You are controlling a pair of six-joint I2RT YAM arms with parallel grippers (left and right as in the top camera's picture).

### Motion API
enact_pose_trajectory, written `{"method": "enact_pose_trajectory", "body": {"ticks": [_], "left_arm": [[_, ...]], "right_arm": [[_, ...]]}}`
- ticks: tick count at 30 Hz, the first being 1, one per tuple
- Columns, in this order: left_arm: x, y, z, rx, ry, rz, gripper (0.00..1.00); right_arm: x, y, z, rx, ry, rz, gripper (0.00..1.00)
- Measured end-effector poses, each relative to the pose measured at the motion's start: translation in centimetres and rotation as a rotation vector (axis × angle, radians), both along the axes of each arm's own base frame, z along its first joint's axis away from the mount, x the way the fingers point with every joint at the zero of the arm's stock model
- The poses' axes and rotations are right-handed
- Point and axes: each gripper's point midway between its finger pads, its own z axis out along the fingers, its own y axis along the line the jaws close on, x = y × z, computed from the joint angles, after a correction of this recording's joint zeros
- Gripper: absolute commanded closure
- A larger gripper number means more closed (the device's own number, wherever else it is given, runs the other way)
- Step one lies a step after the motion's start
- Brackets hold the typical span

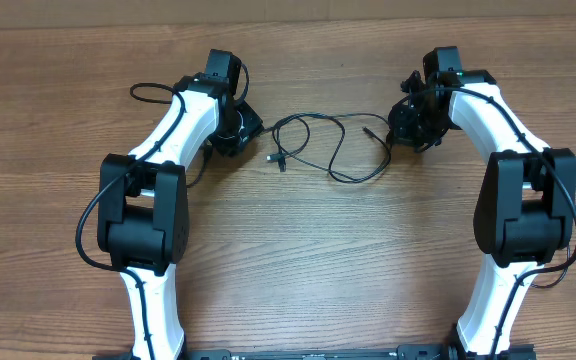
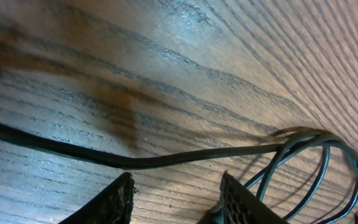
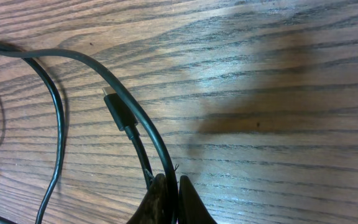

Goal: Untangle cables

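Thin black cables [image 1: 311,116] sprawl mostly left-right across the brown wooden table [image 1: 298,250]. Right gripper [image 3: 169,183] is pinching one, left gripper [image 2: 178,190] is spread.

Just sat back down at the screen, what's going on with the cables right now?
Both arms are at the cables, which lie loosely looped on the table. The right tool is shut on one cable, close to a plug. The left tool is open and low, with a cable stretch just ahead of its fingertips. The loops are not yet pulled apart.
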Motion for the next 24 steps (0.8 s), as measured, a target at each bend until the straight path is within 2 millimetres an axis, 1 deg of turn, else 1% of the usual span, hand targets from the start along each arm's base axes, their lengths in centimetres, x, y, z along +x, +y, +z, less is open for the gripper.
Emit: {"method": "enact_pose_trajectory", "body": {"ticks": [4, 6, 10, 14, 18, 24], "left_arm": [[0.00, 0.01, 0.00, -0.011, 0.015, 0.062, 0.52], [0.01, 0.02, 0.00, -0.017, 0.023, 0.093, 0.59], [0.21, 0.48, -0.09, 0.002, 0.028, 0.176, 0.64], [0.24, 0.41, -0.14, 0.020, 0.024, 0.202, 0.62], [0.18, 0.14, -0.19, 0.040, 0.018, 0.211, 0.55], [0.82, 0.36, -0.09, 0.056, -0.009, 0.246, 0.56]], "right_arm": [[0.00, 0.00, 0.00, 0.000, 0.000, 0.000, 0.96], [0.01, 0.00, 0.00, 0.000, 0.000, 0.000, 0.96], [0.00, 0.00, 0.00, 0.000, 0.000, 0.000, 0.96], [0.02, 0.05, 0.00, 0.000, -0.001, 0.002, 0.96], [-0.03, 0.29, 0.00, 0.000, -0.001, 0.007, 0.95], [-0.04, 0.39, 0.01, 0.000, -0.001, 0.009, 0.96]]}}
